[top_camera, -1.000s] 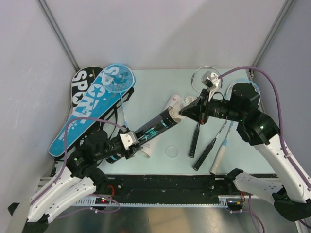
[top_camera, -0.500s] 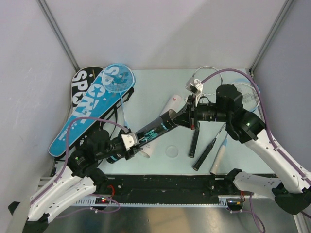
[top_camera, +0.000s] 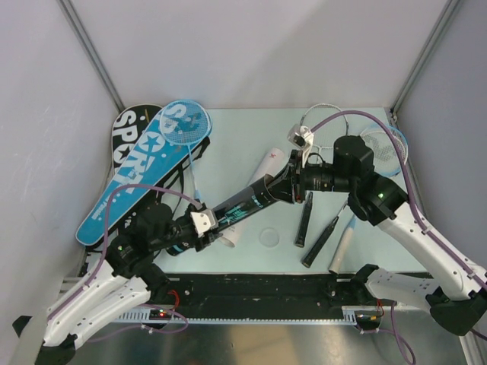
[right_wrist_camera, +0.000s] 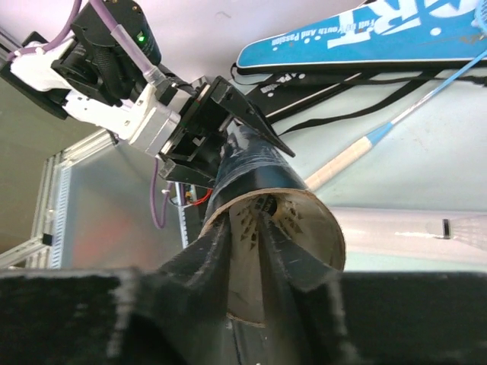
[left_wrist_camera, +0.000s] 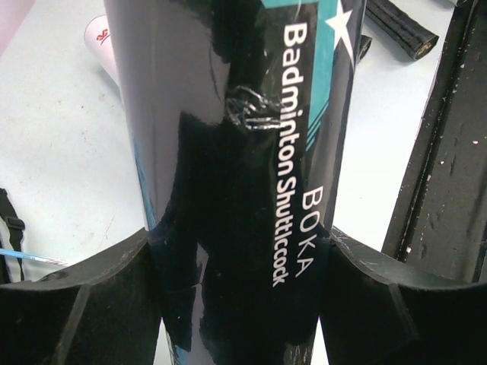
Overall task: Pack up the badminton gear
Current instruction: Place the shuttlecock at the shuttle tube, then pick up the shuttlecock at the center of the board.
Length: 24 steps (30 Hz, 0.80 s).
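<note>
L tool (left_wrist_camera: pixel 240 300) clamps black tube (left_wrist_camera: pixel 221 114) low on body: prob. light, glossy, crushable. R tool (right_wrist_camera: pixel 257 220) in tube's mouth; grip unclear.

Black tube (left_wrist_camera: pixel 228 190): in the left wrist view its near and far ends run past the picture's edges.
Left hand (left_wrist_camera: pixel 236 293): only the inner faces of its two fingers show, cut off by the bottom edge.
Right hand (right_wrist_camera: pixel 257 228): fingertips sit inside the black tube's mouth; whether they pinch anything cannot be told.
Pale shape (right_wrist_camera: pixel 249 218): deep in the tube, too dim to name.
White tube (top_camera: pixel 268 162): its middle is hidden under the black tube.
Black cover (top_camera: pixel 126 125): mostly buried beneath the blue cover (top_camera: pixel 133 179).
Silver racket head (top_camera: pixel 318 115): near part behind the right arm (top_camera: pixel 396 213).
Blue-rimmed racket head (top_camera: pixel 380 141): left part hidden by that arm.
</note>
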Each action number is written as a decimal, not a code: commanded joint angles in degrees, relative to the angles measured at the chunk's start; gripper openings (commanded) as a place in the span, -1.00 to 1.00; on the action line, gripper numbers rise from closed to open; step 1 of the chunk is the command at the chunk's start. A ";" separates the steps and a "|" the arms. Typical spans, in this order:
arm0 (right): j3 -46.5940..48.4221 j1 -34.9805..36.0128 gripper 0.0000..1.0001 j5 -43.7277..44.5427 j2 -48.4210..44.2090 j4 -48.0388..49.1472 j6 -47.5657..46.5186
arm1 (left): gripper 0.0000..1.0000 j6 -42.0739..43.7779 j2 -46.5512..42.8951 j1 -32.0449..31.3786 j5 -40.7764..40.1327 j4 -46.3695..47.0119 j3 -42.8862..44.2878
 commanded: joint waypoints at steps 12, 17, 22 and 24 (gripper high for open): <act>-0.56 -3.00 0.03 11.48 -10.23 1.87 5.09 | -0.22 -0.67 -1.48 -0.09 -2.93 5.98 1.41; -2.41 -6.60 0.05 14.45 -11.11 5.99 6.46 | -0.21 -1.62 -1.71 -0.07 -4.12 6.00 1.56; -5.37 -7.95 0.05 34.09 -7.81 6.31 3.53 | -0.21 -2.57 -3.95 -0.06 -5.25 6.02 1.33; -6.36 -8.46 0.04 42.61 -4.74 6.76 1.66 | -0.21 -2.89 -5.02 -0.11 -5.63 6.05 1.33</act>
